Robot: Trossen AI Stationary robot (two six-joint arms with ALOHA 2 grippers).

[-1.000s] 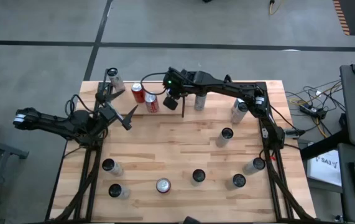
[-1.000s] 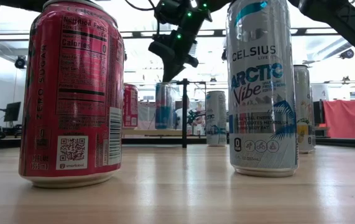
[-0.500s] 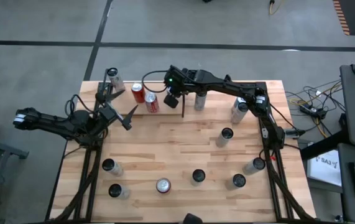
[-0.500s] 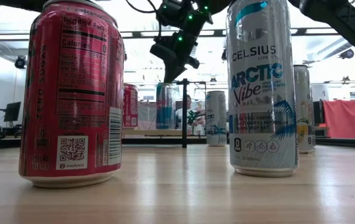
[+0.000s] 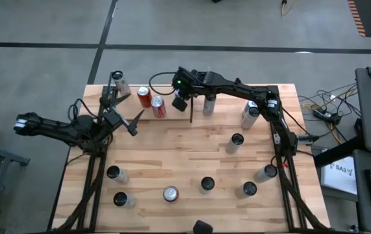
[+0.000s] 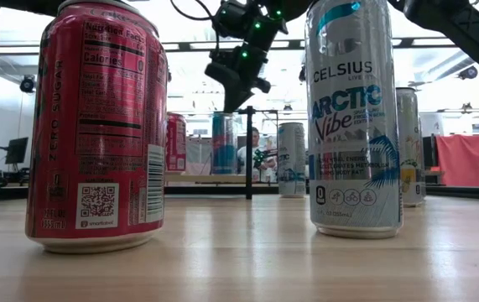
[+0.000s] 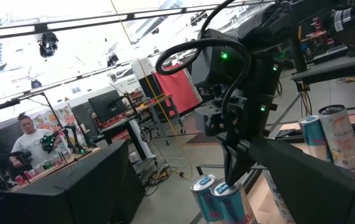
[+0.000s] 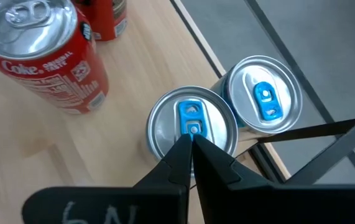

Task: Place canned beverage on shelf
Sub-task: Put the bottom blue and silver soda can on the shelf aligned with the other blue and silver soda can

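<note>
My right gripper (image 8: 193,138) is shut and points slantwise down at the far middle of the table (image 5: 180,101). It hovers right over the blue tab of a silver can (image 8: 193,127); I cannot see any touch. A second blue-tabbed can (image 8: 264,99) and a red Coke can (image 8: 40,50) stand beside it. In the low view these cans (image 6: 222,143) stand on their bases on the shelf's pale panel (image 6: 195,178), next to a black upright rod (image 6: 248,151). My left gripper (image 5: 125,117) waits open at the table's left.
Several loose cans stand on the table: two at the far right (image 5: 249,114), one mid-right (image 5: 237,140) and a row along the near edge (image 5: 170,193). A red can (image 6: 96,126) and a Celsius can (image 6: 352,117) stand close before the low camera. One can (image 5: 117,82) stands at the far left corner.
</note>
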